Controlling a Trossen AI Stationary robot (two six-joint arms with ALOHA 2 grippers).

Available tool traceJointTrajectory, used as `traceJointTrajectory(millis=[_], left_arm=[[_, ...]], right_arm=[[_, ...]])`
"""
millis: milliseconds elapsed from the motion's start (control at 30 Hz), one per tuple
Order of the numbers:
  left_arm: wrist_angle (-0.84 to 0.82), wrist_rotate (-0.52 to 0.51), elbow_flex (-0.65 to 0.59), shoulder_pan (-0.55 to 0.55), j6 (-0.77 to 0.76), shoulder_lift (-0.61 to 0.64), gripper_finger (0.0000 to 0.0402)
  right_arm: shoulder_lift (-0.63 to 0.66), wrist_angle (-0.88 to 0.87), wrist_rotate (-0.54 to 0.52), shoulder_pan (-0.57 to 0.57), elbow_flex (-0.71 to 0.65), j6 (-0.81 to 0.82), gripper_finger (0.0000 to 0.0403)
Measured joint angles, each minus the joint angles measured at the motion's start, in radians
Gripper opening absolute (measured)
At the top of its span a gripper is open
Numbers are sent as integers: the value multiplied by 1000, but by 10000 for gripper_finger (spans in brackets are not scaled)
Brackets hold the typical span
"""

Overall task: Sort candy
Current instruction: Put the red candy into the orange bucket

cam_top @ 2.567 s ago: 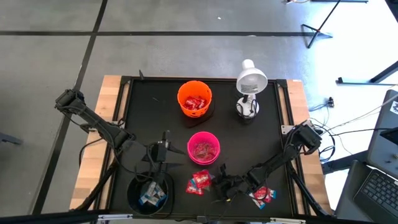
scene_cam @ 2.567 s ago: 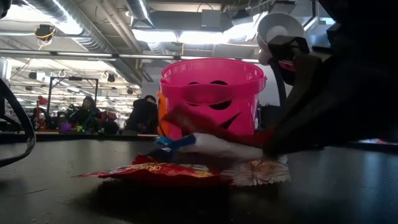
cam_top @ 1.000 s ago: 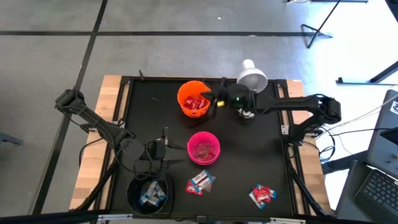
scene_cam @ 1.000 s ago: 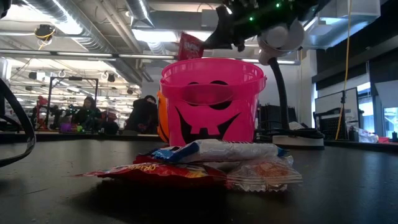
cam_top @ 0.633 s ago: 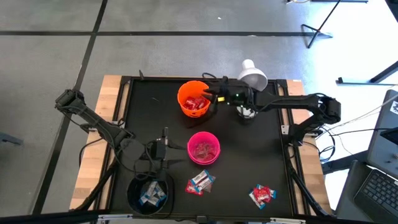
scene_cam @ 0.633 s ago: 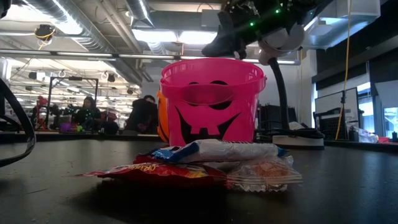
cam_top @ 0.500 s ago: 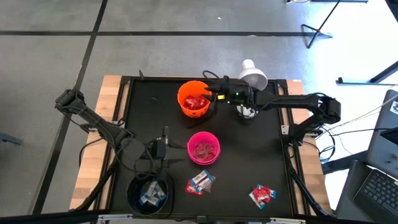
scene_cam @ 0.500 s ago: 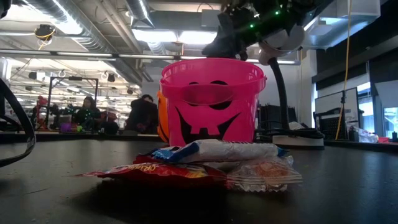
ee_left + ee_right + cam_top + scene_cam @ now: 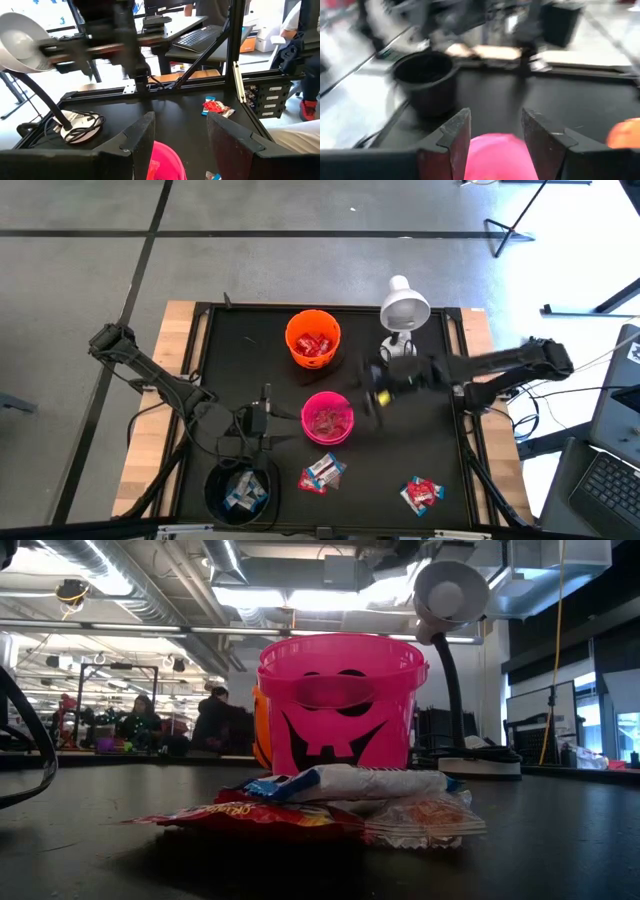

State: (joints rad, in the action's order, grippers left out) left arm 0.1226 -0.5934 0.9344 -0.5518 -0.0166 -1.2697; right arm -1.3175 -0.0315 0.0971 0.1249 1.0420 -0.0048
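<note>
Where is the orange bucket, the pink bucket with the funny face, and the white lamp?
orange bucket (image 9: 313, 340): high view, on the red candy inside it.
pink bucket (image 9: 343, 705): low view, on its front wall, in the face.
white lamp (image 9: 404, 310): high view, on top of its round shade.

From above I get even, flat daylight across the black table (image 9: 250, 340), with only soft shadows beside the bowls. The right arm (image 9: 470, 368) smears into a dark streak there, and my right wrist feed is blurred all over, the black bowl (image 9: 426, 75) just a soft shape. In the low view, ceiling lights (image 9: 290, 598) blaze behind the pink bowl (image 9: 342, 700), so the candy (image 9: 330, 802) sits backlit and dim. My left wrist feed is bright, yet the lamp (image 9: 22, 40) looks washed out and the right arm streaks past it.
</note>
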Motion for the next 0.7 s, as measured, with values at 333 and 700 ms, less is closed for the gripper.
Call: traceJointTrajectory(millis=[333,700], left_arm=[[7,-1,0,0,0,0,170],[10,13,0,0,0,0,170]], right_arm=[[8,-108,-344,393,0,47,168],[-25,-179,-437,597,-1,251,168]])
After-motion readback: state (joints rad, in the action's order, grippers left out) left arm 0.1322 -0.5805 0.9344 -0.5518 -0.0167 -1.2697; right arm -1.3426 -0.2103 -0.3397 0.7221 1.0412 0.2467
